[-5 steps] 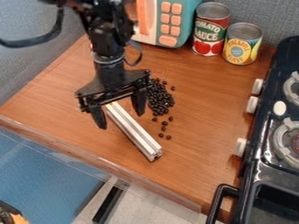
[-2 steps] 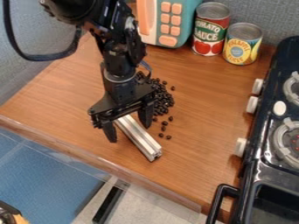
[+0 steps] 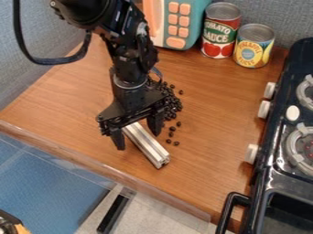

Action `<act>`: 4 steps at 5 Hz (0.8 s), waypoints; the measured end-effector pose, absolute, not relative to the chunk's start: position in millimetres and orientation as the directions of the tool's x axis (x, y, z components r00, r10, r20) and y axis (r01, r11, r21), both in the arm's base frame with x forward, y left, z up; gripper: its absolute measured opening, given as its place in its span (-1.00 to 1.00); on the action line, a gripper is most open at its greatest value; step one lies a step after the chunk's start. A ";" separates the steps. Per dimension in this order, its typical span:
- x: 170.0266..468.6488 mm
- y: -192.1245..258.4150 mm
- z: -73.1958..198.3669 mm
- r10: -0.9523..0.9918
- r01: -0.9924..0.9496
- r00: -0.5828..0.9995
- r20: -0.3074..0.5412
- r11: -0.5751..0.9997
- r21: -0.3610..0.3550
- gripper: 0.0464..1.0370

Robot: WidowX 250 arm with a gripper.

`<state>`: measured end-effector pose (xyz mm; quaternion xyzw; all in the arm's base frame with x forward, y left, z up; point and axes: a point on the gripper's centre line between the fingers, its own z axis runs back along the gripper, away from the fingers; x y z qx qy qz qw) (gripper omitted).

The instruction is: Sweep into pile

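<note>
The black gripper (image 3: 138,136) hangs over the left-centre of the wooden counter, open, its two fingers apart on either side of a silver metal bar (image 3: 147,145). The bar lies slanted on the counter, its upper end hidden under the gripper and its lower end pointing toward the front edge. Dark beans (image 3: 174,104) are heaped just right of the gripper, partly hidden behind it. Several loose beans (image 3: 172,134) trail down from the heap, to the right of the bar.
A teal and white toy with orange buttons (image 3: 177,25) stands at the back, beside a red tomato can (image 3: 220,31) and a yellow can (image 3: 253,46). Along the right side is a black toy stove (image 3: 278,160). The wooden counter (image 3: 67,98) ends in a front edge at lower left.
The gripper has moved right and down toward the front, farther along the bar, and now covers more of its upper part. The bar and the beans look unmoved.
</note>
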<state>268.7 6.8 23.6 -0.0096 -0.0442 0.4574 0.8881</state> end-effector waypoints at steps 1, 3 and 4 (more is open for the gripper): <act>271.4 5.8 23.8 0.811 -0.808 0.580 0.072 0.584 -0.076 0.23; 267.3 5.1 22.3 0.813 -0.810 0.580 0.058 0.583 -0.068 -0.41; 265.0 5.0 22.5 0.800 -0.798 0.599 0.047 0.600 -0.059 -0.41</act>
